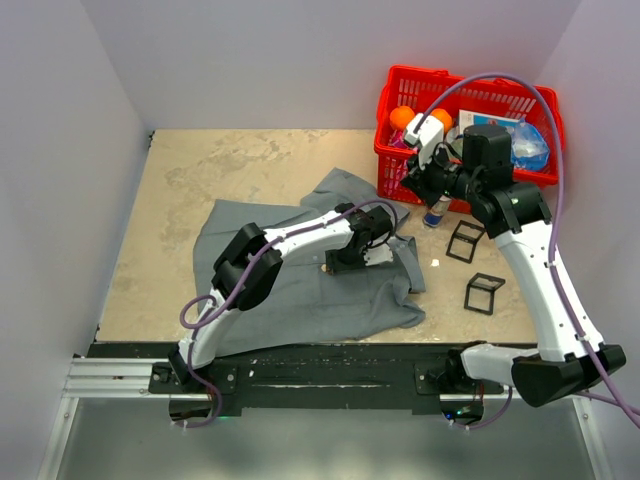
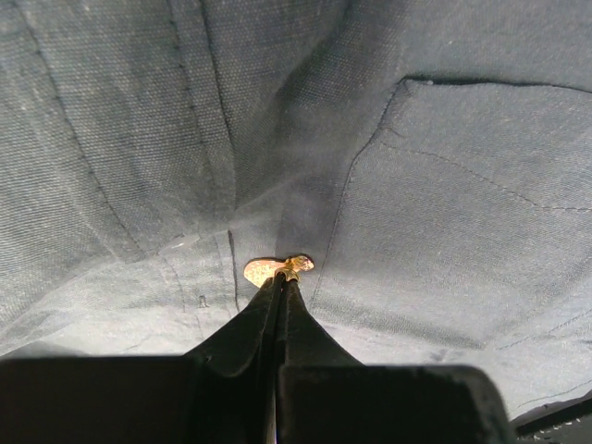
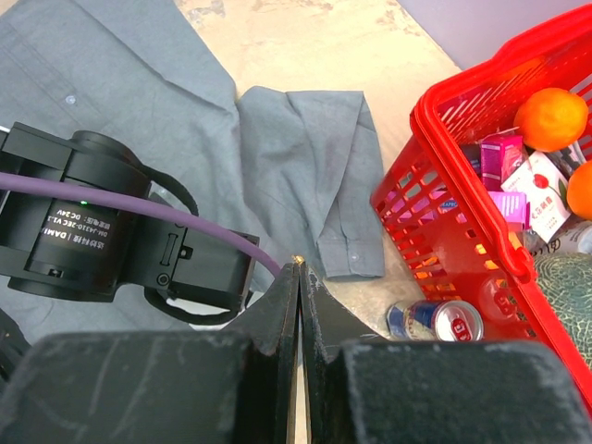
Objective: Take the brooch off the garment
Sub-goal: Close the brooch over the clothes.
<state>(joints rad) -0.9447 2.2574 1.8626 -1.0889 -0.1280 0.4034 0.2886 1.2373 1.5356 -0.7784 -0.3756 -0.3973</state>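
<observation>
The grey shirt (image 1: pixel 290 290) lies spread on the table; it also shows in the left wrist view (image 2: pixel 444 185) and in the right wrist view (image 3: pixel 305 139). A small gold brooch (image 2: pixel 268 269) sits on the cloth beside the chest pocket. My left gripper (image 2: pixel 282 277) is shut on the brooch, its tips pressed together against the cloth; from above it is over the shirt's middle (image 1: pixel 342 260). My right gripper (image 3: pixel 299 268) is shut, raised beside the basket (image 1: pixel 410 185), with a tiny gold piece (image 3: pixel 298 262) pinched at its tips.
A red basket (image 1: pixel 470 100) with oranges and packets stands at the back right. A drink can (image 1: pixel 435 212) lies in front of it, also in the right wrist view (image 3: pixel 435 319). Two black square frames (image 1: pixel 465 240) (image 1: pixel 485 293) lie right of the shirt.
</observation>
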